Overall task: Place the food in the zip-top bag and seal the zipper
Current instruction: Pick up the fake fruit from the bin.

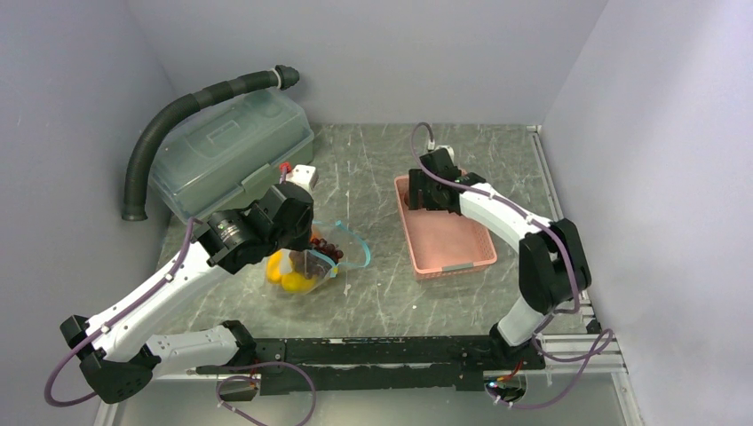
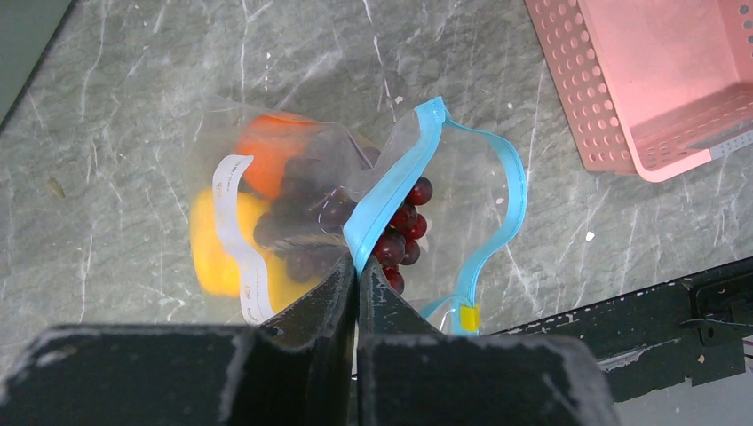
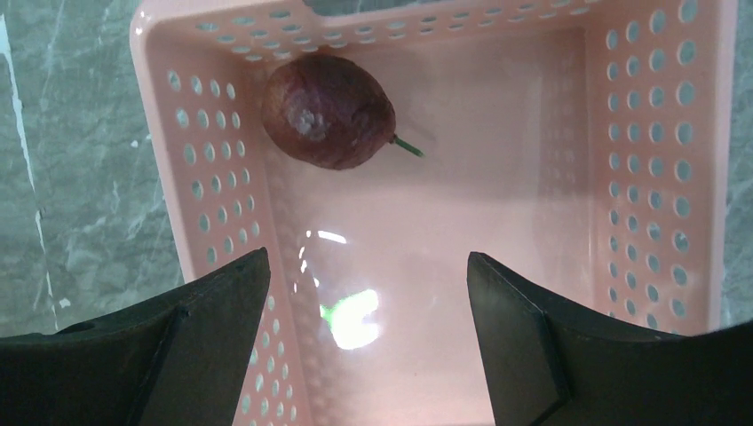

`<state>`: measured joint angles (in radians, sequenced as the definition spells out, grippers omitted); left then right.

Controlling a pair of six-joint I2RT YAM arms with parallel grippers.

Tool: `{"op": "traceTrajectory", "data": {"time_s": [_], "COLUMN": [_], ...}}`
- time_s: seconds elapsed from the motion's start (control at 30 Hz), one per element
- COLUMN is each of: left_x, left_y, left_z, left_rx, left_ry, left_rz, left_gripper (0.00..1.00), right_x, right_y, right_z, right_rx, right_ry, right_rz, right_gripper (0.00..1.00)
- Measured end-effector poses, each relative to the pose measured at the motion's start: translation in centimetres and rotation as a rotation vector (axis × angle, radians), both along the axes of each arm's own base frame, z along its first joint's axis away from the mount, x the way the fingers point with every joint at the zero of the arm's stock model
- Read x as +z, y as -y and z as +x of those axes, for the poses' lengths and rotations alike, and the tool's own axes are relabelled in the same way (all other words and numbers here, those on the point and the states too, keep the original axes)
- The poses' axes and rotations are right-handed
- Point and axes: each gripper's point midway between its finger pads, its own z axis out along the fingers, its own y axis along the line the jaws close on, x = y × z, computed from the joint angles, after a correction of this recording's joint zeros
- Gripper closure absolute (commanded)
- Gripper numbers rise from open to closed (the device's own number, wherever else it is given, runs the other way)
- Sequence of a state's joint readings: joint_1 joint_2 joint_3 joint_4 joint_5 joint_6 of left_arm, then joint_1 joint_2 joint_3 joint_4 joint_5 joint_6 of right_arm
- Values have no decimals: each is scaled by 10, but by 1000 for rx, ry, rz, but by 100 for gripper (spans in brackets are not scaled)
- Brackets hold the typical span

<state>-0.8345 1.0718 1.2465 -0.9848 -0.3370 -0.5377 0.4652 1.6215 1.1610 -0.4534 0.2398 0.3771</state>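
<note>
Right wrist: reddish fruit [image 3: 328, 111] lies across basket [image 3: 641, 177], stem pointing right.

Clear thin plastic zip-top bag [image 2: 284, 200], glossy pink plastic basket [image 3: 222, 209], smooth marbled table [image 1: 373, 173]

Overall light: bright, even and white in all three views; it seems to come from above.
Shadows: weak and soft-edged, and they stay close under the things on the table [image 1: 382, 169].
Glare: a white and green reflection lies on the glossy floor of the pink basket [image 3: 661, 177], near its left wall.
Sharp parts: the reddish fruit [image 3: 328, 111] and the teal zipper [image 2: 391, 191] look crisp.
Soft parts: the orange fruit [image 2: 266, 160] and the yellow fruit [image 2: 209, 253] look hazy behind the plastic of the zip-top bag [image 2: 462, 204].
Near focus: the left gripper [image 2: 358, 280] and the right gripper [image 3: 368, 275] are dark, slightly blurred shapes.
Distortion: the side walls [image 1: 80, 106] lean outward in the top view.
</note>
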Motion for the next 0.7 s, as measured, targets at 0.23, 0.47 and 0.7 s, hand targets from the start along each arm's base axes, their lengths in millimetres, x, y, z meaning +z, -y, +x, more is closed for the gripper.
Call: {"op": "traceTrajectory", "data": {"time_s": [0.23,0.47,0.7], "left_x": [-1,-1,-2], "left_y": [0,0,0], "left_z": [0,0,0], "left_rx": [0,0,0], "left_ry": [-3,-4,-5], "left_rz": [3,5,6], "left_gripper": [91,91,91], "right_x": [-5,-16,-30], "right_y": [-14,-23,-24], "right_z": [26,47,57], "right_rx": [20,31,39], "right_ry": [-6,-17,-38], "right_rz": [25,9,-16], "right_gripper": [14,14,14]}}
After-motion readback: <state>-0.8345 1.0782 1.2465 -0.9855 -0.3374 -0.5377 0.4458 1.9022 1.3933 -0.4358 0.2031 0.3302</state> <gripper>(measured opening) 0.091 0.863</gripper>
